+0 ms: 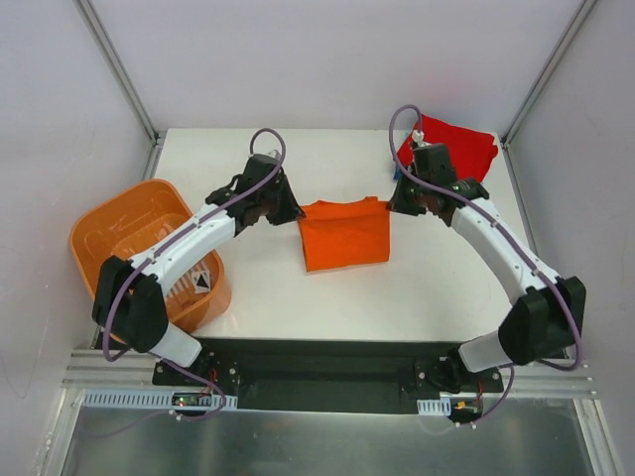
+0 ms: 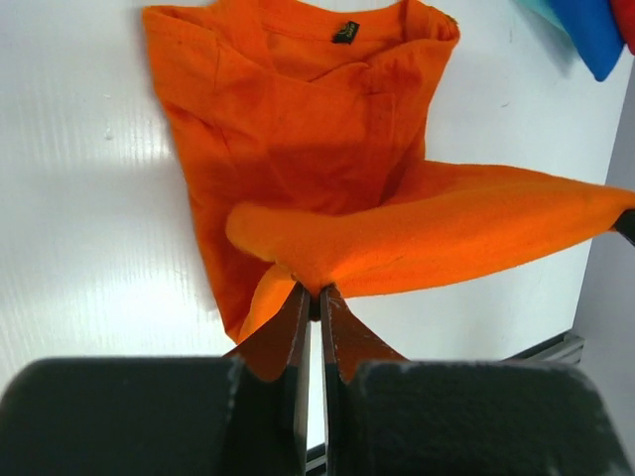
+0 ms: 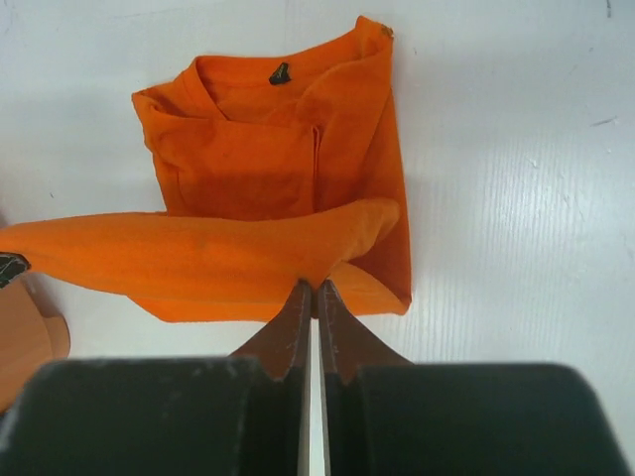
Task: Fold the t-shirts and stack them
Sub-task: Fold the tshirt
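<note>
This is a robotics lab test cell. A plain white tabletop (image 1: pixel 437 288) is boxed in by pale blank wall panels (image 1: pixel 327 59) and slanted silver aluminium frame posts (image 1: pixel 114 64). Two white-and-black jointed robot arms (image 1: pixel 189 238) trailing purple cables (image 1: pixel 266 130) are bolted to a black mounting plate (image 1: pixel 327 369) beside a slotted aluminium rail (image 1: pixel 109 375). A black-and-white printed marker tag (image 1: pixel 201 284) sits on an orange plastic basket (image 1: pixel 89 223).

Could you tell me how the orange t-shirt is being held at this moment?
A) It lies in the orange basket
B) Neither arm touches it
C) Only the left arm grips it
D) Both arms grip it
D: the left gripper and the right gripper each have fingers shut on the orange t-shirt, with a raised edge stretched between them.
</note>
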You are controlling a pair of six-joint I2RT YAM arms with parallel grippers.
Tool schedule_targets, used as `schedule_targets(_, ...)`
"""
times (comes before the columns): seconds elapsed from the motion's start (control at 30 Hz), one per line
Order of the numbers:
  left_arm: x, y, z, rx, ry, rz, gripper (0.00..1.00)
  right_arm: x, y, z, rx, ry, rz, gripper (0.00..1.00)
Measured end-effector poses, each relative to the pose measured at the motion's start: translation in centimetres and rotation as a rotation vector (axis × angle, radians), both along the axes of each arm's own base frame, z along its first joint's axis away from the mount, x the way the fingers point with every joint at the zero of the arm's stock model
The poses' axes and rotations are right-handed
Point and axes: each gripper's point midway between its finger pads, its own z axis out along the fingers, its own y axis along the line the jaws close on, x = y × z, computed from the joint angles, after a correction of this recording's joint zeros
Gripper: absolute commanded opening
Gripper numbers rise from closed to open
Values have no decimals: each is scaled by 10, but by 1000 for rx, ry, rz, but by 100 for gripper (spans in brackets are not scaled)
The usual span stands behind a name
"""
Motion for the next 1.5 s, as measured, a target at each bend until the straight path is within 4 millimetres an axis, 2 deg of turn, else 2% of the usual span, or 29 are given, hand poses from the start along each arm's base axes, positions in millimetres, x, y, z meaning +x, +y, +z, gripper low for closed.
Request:
schedule_targets(0.47,79,0,-51,26,107,-5,0,91,6,-60,37,143,-3,1)
schedule_targets(0.73,97,3,-87,25,179,-19,0,113,10,-104,54,236,0,1)
schedule_targets(0.77,98,4,-90,25,187,-18,0,115,11,-107,57,240,2,2)
schedule_targets(0.8,99,6,-93,24,194,-16,2,117,13,-110,62,245,6,8)
schedule_targets(0.87,100,8,-98,24,208,-12,18,120,16,-114,71,256,12,18)
schedule_targets(0.9,100,9,-100,22,211,-12,25,121,17,-116,75,259,14,29)
schedule_targets(0.93,100,9,-101,21,215,-16,39,123,18,-117,78,260,17,34)
schedule_targets(0.97,99,9,-102,22,219,-17,48,125,19,-117,80,260,18,39)
schedule_targets(1.03,99,11,-101,21,222,-19,88,129,18,-116,83,259,17,54)
schedule_targets(1.07,100,11,-100,20,220,-20,99,129,17,-115,83,257,16,66)
schedule_targets(1.1,100,11,-99,14,222,-17,99,131,15,-114,80,253,19,92)
schedule_targets(1.13,101,10,-97,13,217,-21,99,131,15,-112,81,252,18,97)
schedule_targets(1.27,98,8,-80,-6,199,-28,99,128,12,-100,80,242,26,97)
schedule_targets(1.4,84,2,-35,-37,113,-53,99,106,13,-70,113,209,51,97)
schedule_targets(1.5,64,-16,-2,-75,47,-113,99,87,20,-44,166,174,91,97)
